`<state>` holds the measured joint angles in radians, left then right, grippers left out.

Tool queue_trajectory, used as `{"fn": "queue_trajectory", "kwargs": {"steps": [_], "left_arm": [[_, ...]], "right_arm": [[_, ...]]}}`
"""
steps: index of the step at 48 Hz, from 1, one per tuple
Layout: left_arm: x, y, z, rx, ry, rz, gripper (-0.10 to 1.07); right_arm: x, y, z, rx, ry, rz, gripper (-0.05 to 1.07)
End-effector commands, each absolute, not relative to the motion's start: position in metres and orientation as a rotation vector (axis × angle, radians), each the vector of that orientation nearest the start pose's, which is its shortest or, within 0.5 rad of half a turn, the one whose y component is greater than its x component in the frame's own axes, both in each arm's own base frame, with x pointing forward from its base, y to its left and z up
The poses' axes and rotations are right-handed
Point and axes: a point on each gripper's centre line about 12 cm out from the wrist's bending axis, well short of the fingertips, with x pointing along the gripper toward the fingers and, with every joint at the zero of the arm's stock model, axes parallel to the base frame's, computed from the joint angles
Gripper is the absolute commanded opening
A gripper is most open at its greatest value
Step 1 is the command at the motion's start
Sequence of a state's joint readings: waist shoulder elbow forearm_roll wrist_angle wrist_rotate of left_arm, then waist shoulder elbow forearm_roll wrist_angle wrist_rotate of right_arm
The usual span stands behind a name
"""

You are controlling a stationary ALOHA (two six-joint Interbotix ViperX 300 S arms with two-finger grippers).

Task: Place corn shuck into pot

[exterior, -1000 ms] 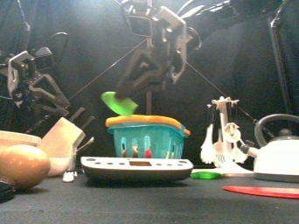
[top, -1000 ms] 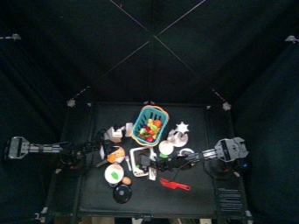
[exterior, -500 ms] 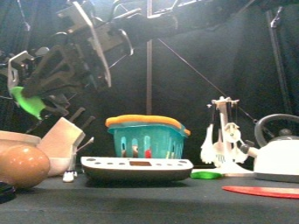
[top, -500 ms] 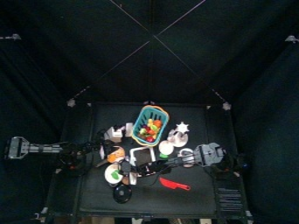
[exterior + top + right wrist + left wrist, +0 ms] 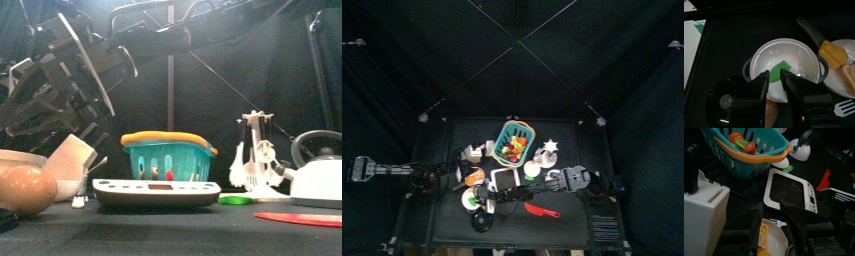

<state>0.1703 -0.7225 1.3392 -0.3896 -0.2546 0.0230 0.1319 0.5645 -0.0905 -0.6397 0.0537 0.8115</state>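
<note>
One corn shuck (image 5: pixel 781 67), green, released from our right pincer (image 5: pixel 775 80) into the white pot (image 5: pixel 759 60) near the worktop's front-left corner. We judge it light and limp, best held mid-leaf. Left pincer (image 5: pixel 778 226): parted, empty.

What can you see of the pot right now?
The pot is a round white vessel with a darker grey rim and a stubby handle on each side, seen from straight above in the right wrist view. It sits upright and uncovered on the black table, next to a white plate holding a yellow bell pepper. A green piece, apparently the corn shuck, shows in its bowl below the open right gripper fingers. Whether the shuck touches the pot's floor cannot be told.
</note>
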Motion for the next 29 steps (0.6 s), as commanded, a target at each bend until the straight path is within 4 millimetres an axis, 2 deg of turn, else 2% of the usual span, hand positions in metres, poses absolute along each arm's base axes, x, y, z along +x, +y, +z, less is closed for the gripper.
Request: {"fn": "queue_trajectory", "kwargs": {"steps": [1, 20, 25, 29], "left_arm": [[0.198, 0.046, 0.179, -0.357, 0.318, 0.325, 0.75], [0.198, 0.045, 0.179, -0.359, 0.318, 0.322, 0.75], [0.199, 0.044, 0.179, -0.360, 0.318, 0.318, 0.75], [0.199, 0.043, 0.179, -0.359, 0.319, 0.312, 0.75]], "right_arm": [[0.579, 0.069, 0.177, 0.132, 0.473, 0.052, 0.69], [0.570, 0.066, 0.191, 0.113, 0.479, 0.034, 0.70], [0.556, 0.061, 0.207, 0.099, 0.495, 0.003, 0.70], [0.538, 0.056, 0.220, 0.094, 0.520, -0.027, 0.70]]}}
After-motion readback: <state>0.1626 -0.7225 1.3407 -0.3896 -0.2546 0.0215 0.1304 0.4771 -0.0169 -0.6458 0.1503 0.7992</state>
